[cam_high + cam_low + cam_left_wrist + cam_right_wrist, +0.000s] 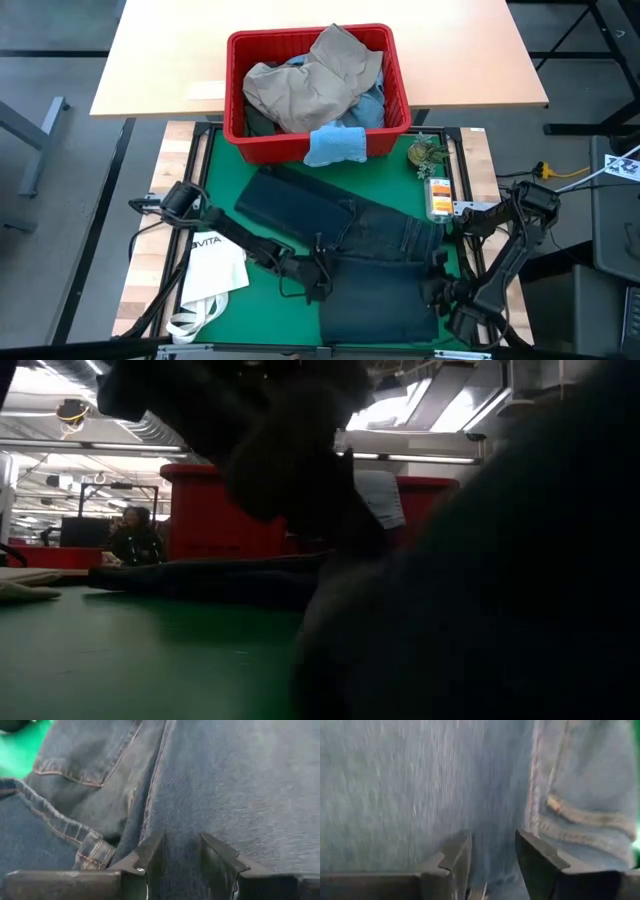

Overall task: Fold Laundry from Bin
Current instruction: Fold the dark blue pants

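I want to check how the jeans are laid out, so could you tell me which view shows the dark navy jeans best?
The high view: the whole dark navy jeans lie spread on the green mat. The wrist views show only close-up denim, seams and a pocket; the low view shows a dark edge-on strip.

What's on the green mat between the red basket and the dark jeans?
Nothing in the high view: bare green mat separates the red basket from the dark jeans; a light blue cloth hangs over the basket's rim.

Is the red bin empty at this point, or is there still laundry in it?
Still holding laundry. The red bin has a khaki garment heaped on top, and a light blue cloth hangs over its front rim.
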{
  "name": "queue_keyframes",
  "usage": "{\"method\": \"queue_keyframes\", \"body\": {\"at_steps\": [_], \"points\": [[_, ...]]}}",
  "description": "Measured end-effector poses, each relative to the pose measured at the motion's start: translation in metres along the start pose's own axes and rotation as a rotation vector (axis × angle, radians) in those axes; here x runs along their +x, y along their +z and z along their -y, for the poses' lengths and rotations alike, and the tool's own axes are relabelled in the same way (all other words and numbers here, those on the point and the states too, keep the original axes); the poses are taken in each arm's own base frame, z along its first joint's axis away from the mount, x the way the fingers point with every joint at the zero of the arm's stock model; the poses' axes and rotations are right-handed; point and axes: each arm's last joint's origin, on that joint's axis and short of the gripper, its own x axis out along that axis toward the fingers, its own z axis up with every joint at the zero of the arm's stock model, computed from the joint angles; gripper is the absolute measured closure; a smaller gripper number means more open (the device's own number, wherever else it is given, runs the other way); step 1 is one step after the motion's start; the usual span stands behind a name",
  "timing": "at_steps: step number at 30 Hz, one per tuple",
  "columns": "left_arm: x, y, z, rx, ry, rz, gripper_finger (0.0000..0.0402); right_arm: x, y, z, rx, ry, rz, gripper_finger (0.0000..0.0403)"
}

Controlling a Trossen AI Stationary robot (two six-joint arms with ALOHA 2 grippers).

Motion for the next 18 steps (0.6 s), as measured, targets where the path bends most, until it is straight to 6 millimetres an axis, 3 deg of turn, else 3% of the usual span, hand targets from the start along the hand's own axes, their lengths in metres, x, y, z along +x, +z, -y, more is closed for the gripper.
{"method": "queue_keyframes", "body": {"at_steps": [8,12,18], "points": [[0.017,-0.015,-0.003,0.010,0.003,-0.055,0.0284,0.026,-0.017,-0.003,0.053,0.083,-0.002,0.0249],[0.017,-0.015,-0.003,0.015,0.000,-0.056,0.0284,0.024,-0.016,-0.003,0.055,0.088,-0.002,0.0249],[-0.002,0.001,-0.005,0.002,-0.024,-0.021,0.0284,0.015,-0.012,0.000,0.063,0.122,-0.017,0.0249]]}}
